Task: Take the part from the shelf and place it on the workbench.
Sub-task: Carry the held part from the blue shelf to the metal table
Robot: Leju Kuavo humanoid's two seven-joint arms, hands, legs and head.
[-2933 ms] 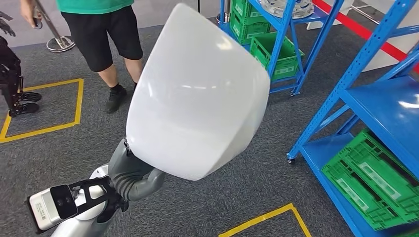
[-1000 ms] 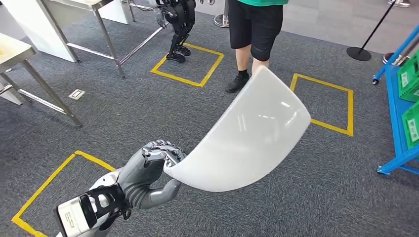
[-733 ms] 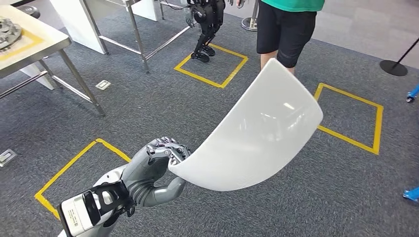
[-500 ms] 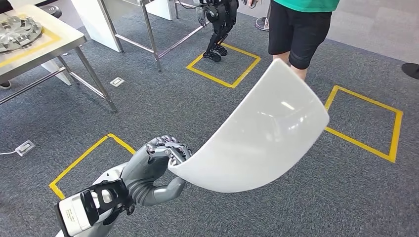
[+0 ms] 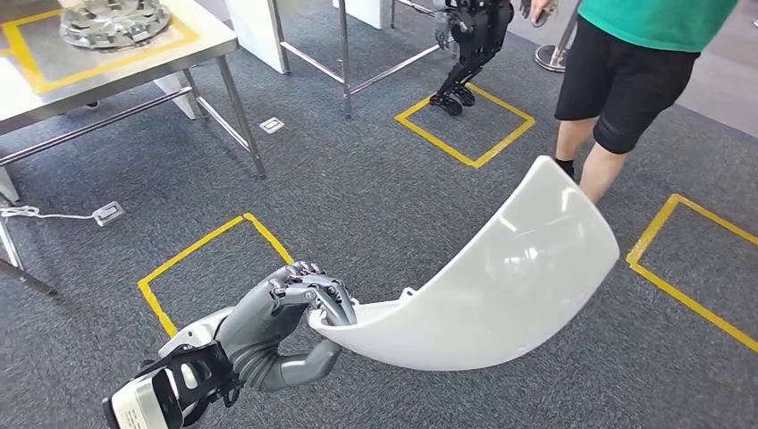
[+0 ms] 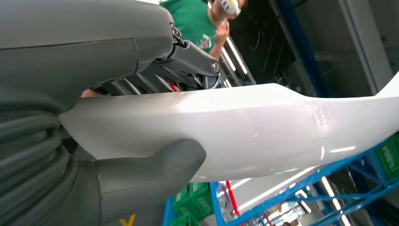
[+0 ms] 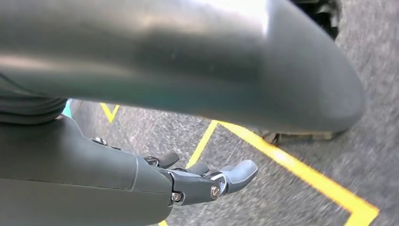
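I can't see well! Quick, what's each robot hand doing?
Left hand: holding the white curved part by its edge.
Right hand: open, holding nothing.

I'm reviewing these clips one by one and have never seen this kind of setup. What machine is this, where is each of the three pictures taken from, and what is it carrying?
This is a two-legged humanoid robot with many-fingered hands. The head view looks down from high on its body. There its left hand grips the edge of a curved white part over grey carpet marked with yellow tape squares. A metal workbench stands ahead to the left, with a round metal disc on it. A person in a green shirt stands nearby.

The left wrist view sits just behind that hand, with the thumb pressed against the part. The right wrist view shows the right hand holding nothing, fingers extended, above the carpet.
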